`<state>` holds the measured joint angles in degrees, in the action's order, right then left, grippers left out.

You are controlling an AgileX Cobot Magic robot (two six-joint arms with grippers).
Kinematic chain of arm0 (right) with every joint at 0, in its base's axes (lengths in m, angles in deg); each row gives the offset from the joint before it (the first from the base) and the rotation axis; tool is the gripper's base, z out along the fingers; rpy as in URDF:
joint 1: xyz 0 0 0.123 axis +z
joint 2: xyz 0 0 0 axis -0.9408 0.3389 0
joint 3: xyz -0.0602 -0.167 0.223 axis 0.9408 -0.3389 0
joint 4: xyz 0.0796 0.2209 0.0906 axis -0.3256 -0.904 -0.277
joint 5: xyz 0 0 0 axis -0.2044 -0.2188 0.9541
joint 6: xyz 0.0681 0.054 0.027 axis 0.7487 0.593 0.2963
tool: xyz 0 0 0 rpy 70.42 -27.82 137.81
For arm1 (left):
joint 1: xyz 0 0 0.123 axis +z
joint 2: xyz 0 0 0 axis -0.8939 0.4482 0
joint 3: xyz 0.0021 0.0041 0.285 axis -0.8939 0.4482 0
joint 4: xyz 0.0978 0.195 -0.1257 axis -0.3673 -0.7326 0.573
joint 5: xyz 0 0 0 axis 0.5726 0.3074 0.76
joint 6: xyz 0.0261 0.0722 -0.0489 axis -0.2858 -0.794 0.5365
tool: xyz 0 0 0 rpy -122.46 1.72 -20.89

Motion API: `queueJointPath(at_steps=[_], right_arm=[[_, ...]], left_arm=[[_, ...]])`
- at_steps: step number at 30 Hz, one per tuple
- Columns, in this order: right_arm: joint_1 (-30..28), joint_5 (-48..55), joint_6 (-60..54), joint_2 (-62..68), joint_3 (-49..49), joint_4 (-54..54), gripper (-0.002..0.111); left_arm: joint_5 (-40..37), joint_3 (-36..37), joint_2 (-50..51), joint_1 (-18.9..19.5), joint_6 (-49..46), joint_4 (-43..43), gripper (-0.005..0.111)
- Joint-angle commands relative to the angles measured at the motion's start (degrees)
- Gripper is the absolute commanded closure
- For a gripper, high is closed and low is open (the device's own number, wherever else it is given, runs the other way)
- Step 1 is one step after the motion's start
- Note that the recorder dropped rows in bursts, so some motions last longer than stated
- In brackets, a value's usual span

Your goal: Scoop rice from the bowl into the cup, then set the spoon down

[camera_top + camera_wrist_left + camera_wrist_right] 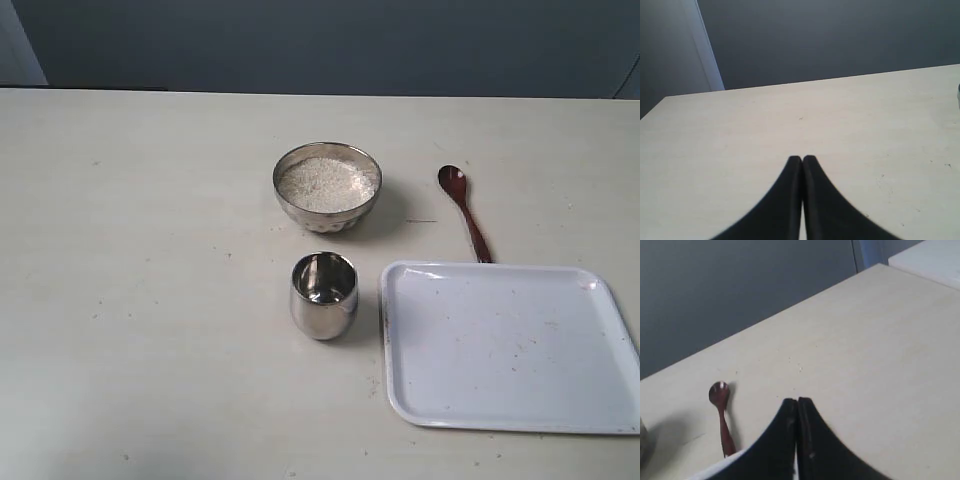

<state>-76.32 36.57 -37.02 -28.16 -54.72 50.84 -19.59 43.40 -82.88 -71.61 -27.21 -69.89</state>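
nearest lies the white tray, bare, toward the near right corner of the tabletop. from the left: the left end effector is clenched, fingers pressed together on nothing, over bare tabletop. about midway between the left and right edges stands the cup, upright, no grains visible in it, just beside the tray's left rim. behind it, toward the far edge and apart from it, the bowl holds the rice nearly to its rim. right of the bowl lies the spoon, flat, head toward the far edge, handle running to the tray's far rim. the right end effector is likewise clenched and empty, pointing toward the spoon from the tray side.

nothing is scooped yet, so the step in hand looks like taking up the spoon. the right fingers should part first, then come down across the handle between head and tray, clear of the rim, and pinch squarely. a thin handle lying flat can roll or skid away.

neither arm shows in the exterior view. whether the handle tip touches, rests on or slips under the tray rim cannot be told, though in the right wrist view the fingers leave that end uncovered. reflections make the cup's bottom hard to read.
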Motion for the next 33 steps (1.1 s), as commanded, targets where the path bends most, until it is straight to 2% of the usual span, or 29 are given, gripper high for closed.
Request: queueJointPath(at_steps=[1, 4, 12, 18, 21, 24, 29, 33], right_arm=[[0.23, -4.14, -0.01, 0.13, -0.05, -6.84, 0.108], [0.23, -8.36, 0.25, 0.13, -0.05, -16.38, 0.108], [0.23, -8.18, 0.25, 0.13, -0.05, -33.59, 0.108], [0.23, -5.25, -0.51, 0.13, 1.19, -27.03, 0.108], [0.23, 2.05, -4.9, 0.39, 10.71, -17.73, 0.108], [0.23, 9.99, -7.42, 4.67, 26.87, -7.66, 0.109], [0.23, 31.62, -4.69, 24.08, 55.73, 10.42, 0.109], [1.36, 48.5, -1.21, 41.15, 73.85, 17.55, 0.109]], left_arm=[[0.08, -0.23, -0.25, -0.47, 0.37, -0.06, 0.106], [0.08, -0.23, -0.25, -0.47, 0.37, -0.06, 0.106], [0.08, -0.23, -0.25, -0.47, 0.37, -0.06, 0.106], [0.08, -0.23, -0.25, -0.47, 0.37, -0.06, 0.106], [0.08, -0.23, -0.25, -0.47, 0.37, -0.06, 0.106], [0.08, -0.23, -0.25, -0.47, 0.37, -0.06, 0.106], [0.08, -0.23, -0.25, -0.47, 0.37, -0.06, 0.106], [0.08, -0.23, -0.25, -0.47, 0.37, -0.06, 0.106]])
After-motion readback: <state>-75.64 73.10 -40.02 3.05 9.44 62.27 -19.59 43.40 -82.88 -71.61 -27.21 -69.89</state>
